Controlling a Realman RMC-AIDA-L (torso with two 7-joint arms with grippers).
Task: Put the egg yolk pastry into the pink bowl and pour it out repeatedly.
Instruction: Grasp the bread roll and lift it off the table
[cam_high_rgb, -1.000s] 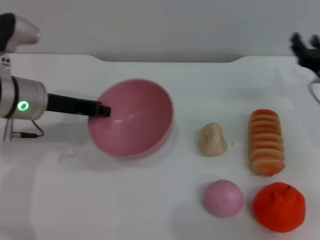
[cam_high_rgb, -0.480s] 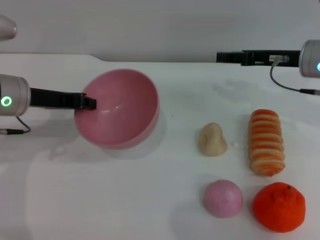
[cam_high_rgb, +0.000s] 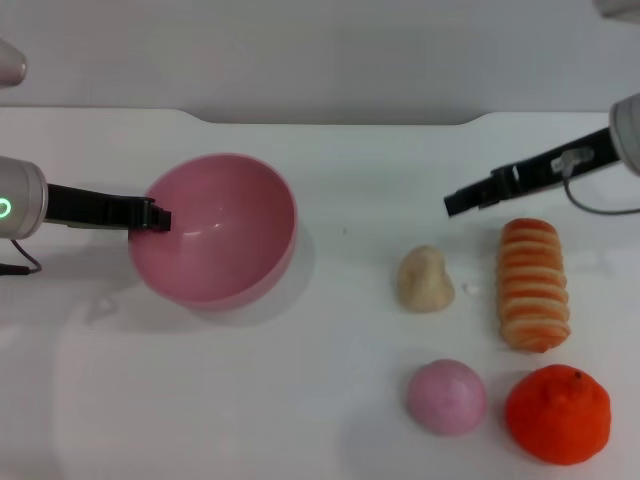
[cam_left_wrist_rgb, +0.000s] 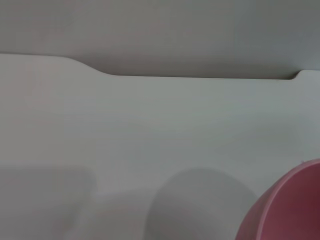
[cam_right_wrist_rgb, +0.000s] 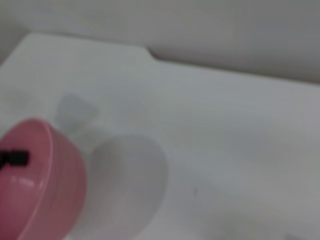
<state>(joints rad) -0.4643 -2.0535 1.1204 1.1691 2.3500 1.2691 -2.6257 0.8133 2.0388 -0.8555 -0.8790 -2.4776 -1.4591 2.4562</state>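
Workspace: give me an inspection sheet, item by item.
Surface: white table, no spills seen.
Job's things: pink bowl empty, tilted, held at its rim; egg yolk pastry on the table, untouched.
Clutter: bread roll, pink ball, orange.
Grippers: left gripper shut on the bowl's rim; right gripper above the table, behind the pastry.
Cables: one cable at the right arm.
Surroundings: plain grey wall.
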